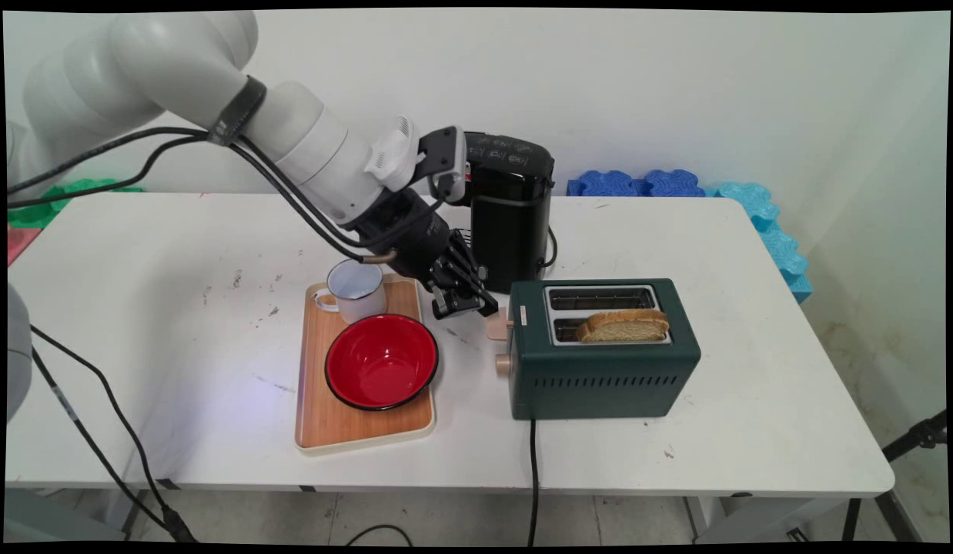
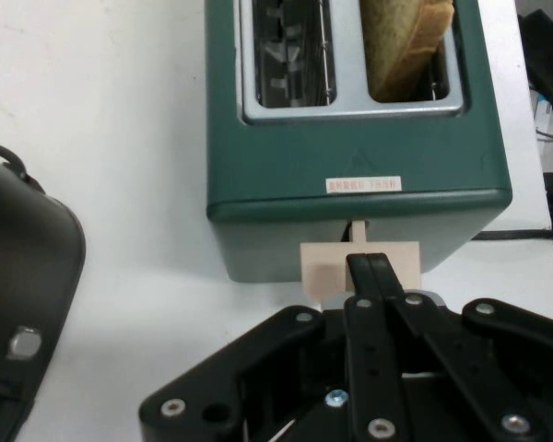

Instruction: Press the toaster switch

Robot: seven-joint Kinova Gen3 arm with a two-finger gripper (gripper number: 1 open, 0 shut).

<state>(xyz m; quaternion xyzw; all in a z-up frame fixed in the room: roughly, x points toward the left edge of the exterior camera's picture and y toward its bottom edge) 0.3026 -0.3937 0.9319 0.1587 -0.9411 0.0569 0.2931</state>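
Gripper [image 1: 488, 308] low over table, fingers pressed together, tips on beige lever [image 2: 359, 267] at end of green toaster [image 1: 603, 369]. Bread slice [image 1: 623, 326] stands in near slot; far slot empty. Red bowl [image 1: 381, 362] and white mug [image 1: 356, 289] on wooden tray [image 1: 322, 419], left of gripper. Black appliance [image 1: 511, 223] behind.

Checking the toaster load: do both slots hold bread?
No. Only the near slot of the toaster holds a bread slice; the far slot is empty.
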